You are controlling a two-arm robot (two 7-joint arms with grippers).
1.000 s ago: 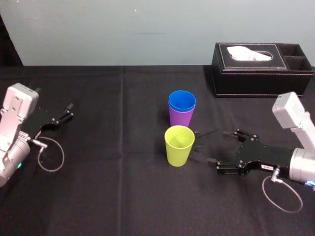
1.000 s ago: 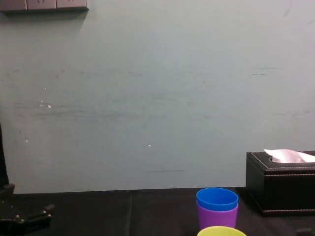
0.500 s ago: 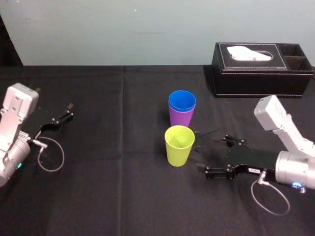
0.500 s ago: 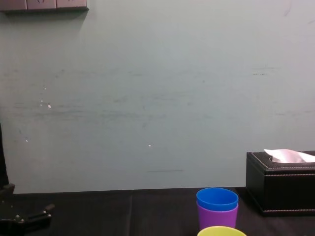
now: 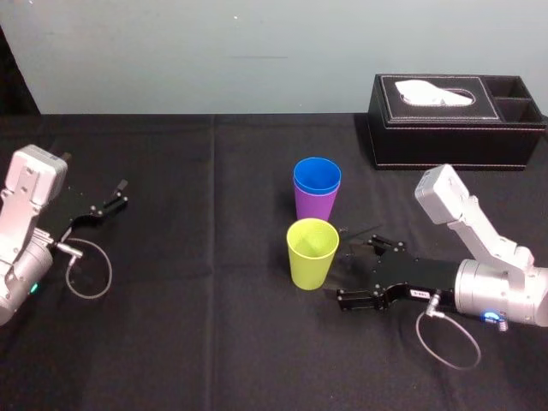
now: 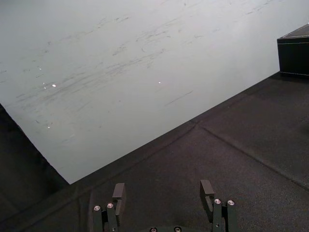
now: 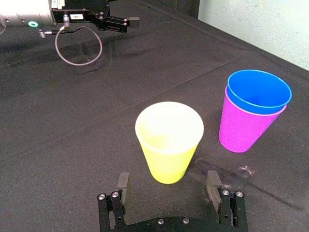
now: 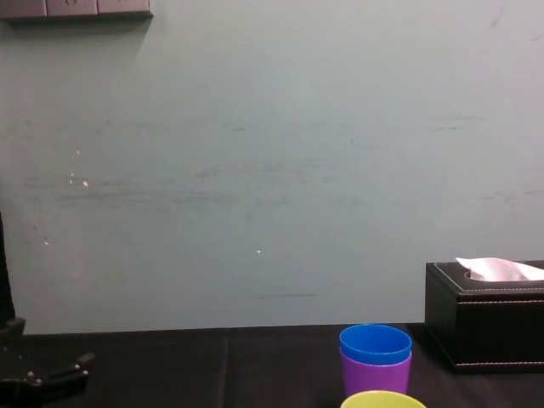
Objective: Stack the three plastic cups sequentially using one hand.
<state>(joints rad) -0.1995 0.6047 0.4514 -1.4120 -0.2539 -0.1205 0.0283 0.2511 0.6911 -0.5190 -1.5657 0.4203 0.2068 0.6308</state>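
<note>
While the left gripper [image 5: 122,193] rests out at the 9 o'clock side of the table [image 5: 188,325], its fingers [image 6: 119,191] spread apart over bare black cloth, the right gripper [image 5: 355,272] lies low and nearly level over the table. It reaches in from the 3 o'clock edge toward the centre, with a grey cable [image 5: 445,330] looped under its wrist. Its fingers [image 7: 123,182] are open, spread wider than a cup and gripping nothing. The yellow-green cup [image 5: 312,254] stands near the middle of the table, at about 9 o'clock from those fingers and just ahead of the gap between them, not touched by either one. It is upright, its long axis vertical, its mouth facing up and its narrower base on the cloth. At 12 o'clock from it, close behind but apart, the blue cup [image 5: 317,178] sits nested inside the purple cup [image 5: 314,205]. Both are upright with mouths up, and the blue rim rides a little above the purple one. From the right wrist view this pair stands farther from the fingers than the yellow-green cup [image 7: 169,142] does. A black tissue box [image 5: 454,120] sits toward 1 o'clock on the table, well apart from the cups.
</note>
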